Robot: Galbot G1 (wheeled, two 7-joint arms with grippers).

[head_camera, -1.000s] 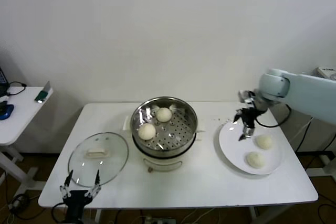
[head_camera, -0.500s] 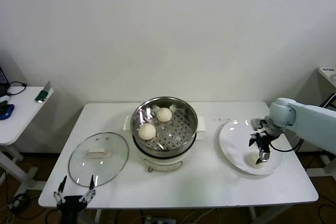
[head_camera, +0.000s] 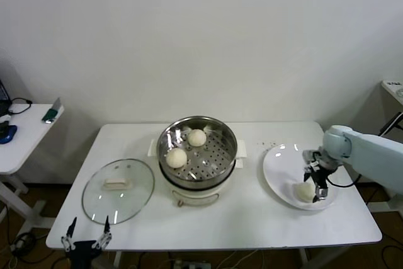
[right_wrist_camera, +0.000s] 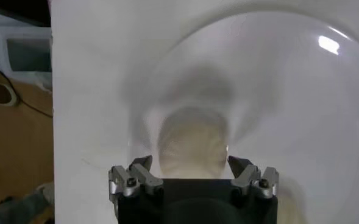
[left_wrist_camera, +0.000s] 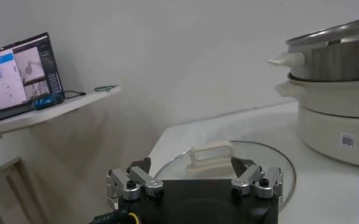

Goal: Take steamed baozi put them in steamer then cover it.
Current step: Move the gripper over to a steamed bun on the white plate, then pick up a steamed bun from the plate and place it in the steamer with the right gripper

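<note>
The steamer (head_camera: 211,163) stands at the table's middle with two steamed baozi inside, one at the back (head_camera: 197,137) and one at the front left (head_camera: 176,157). On the white plate (head_camera: 277,168) at the right lie two more baozi (head_camera: 304,191). My right gripper (head_camera: 317,184) is down on one of them. In the right wrist view the jaws of that gripper (right_wrist_camera: 191,170) stand open on either side of the baozi (right_wrist_camera: 191,143), very close to it. The cover (head_camera: 118,190) lies flat on the table's left. My left gripper (head_camera: 85,239) hangs open over the table's front edge.
A small white side table (head_camera: 25,137) with a laptop (left_wrist_camera: 21,70) stands off to the left. The cover's white handle (left_wrist_camera: 211,152) sits just beyond my left gripper (left_wrist_camera: 194,179), with the steamer's base (left_wrist_camera: 337,131) farther on. A dark cable (head_camera: 337,184) trails from the right arm.
My right gripper moved from the plate's rear edge to its front and dropped over a baozi, jaws still open. The left gripper sank a little lower.
</note>
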